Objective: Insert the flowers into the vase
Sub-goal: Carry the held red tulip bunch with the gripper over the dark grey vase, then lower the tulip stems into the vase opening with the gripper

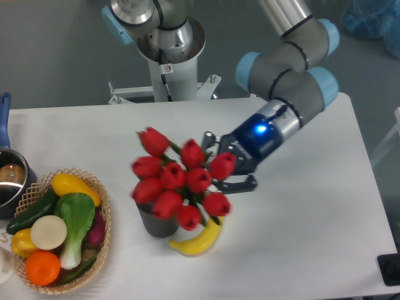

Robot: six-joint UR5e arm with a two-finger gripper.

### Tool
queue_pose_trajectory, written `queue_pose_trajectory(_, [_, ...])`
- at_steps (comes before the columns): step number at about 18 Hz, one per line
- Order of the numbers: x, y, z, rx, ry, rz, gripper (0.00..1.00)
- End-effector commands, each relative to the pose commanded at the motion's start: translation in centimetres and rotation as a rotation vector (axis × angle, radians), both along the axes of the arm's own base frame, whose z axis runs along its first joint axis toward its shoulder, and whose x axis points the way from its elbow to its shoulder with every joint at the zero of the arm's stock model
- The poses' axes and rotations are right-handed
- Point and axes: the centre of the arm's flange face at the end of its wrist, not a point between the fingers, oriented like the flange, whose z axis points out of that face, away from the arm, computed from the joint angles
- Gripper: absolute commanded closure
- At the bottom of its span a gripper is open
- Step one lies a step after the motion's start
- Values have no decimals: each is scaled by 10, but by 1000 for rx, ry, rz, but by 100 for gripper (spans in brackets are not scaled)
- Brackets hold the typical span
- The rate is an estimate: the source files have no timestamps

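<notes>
Flowers (178,181) are airborne, gripper (220,167) fingers pinching the stem end; stems mostly hidden behind the buds. Bunch is tipped sideways, red buds fanning toward 9 o'clock from the gripper, slightly motion-blurred.

Arm (287,81) comes in from 1 o'clock, blue light lit on the wrist.

Table (312,237) is white.

Wicker basket (100,250) sits at 8 o'clock of the bunch, well apart, loaded with produce.

Buds overlap the vase (159,224) from above in this view; its mouth is covered, only the lower ribbed wall shows. Cannot tell if any bud touches the rim.

Banana (199,240) lies at 4 o'clock of the vase, just beside its base, partly under the lowest buds.

Steel pot (9,178) with blue handle is at the left edge.
</notes>
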Motion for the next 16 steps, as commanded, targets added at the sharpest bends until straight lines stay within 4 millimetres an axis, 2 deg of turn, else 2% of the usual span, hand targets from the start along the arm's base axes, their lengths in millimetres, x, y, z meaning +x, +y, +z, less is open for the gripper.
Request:
queue_pose_trajectory(2, [9, 0, 1, 14, -14, -14, 83])
queue_pose_trajectory(4, [29, 3, -6, 9, -23, -35, 83])
queue_pose_trajectory(5, [35, 2, -2, 23, -14, -42, 83])
queue_pose_trajectory(6, [38, 2, -1, 25, -15, -46, 83])
queue_pose_trajectory(11, [50, -4, -23, 22, -33, -49, 82])
queue_pose_trajectory(16, [45, -5, -29, 43, -26, -46, 82])
